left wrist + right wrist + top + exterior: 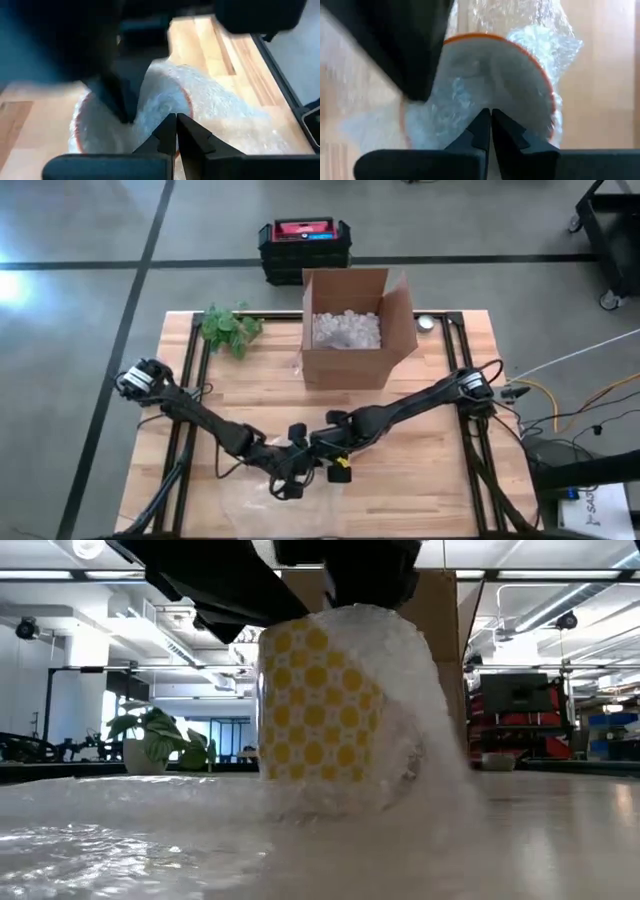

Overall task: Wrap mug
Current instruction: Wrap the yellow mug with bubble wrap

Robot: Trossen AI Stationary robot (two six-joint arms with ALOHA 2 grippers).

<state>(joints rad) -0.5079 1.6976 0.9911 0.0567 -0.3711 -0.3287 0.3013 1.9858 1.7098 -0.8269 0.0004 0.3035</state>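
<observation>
1. The white mug with a yellow dot pattern and an orange rim (320, 705) stands upright on the light wooden table (440, 460), at about six o'clock from the table's centre in the high view, near the front edge.
2. A sheet of clear bubble wrap (430, 750) drapes over the mug's top and down one side; the rest spreads flat on the table around its base.
3. The side of the mug that faces the low camera is partly bare, and the dots show plainly there.
4. The left gripper (176, 131) hangs over the mug's mouth, its two dark fingers clenched together with their tips on the wrap bunched inside the rim.
5. The right gripper (490, 125) hangs over the same opening from the other side, its fingers likewise pressed tight together against the wrap.
6. Both dark arms meet above the mug, the left from nine o'clock, the right from three o'clock.
7. An open brown cardboard box (350, 330) holding white packing fill stands at twelve o'clock from the mug, well apart.
8. A small green leafy plant (230, 328) lies at about ten o'clock, near the table's far left corner.
</observation>
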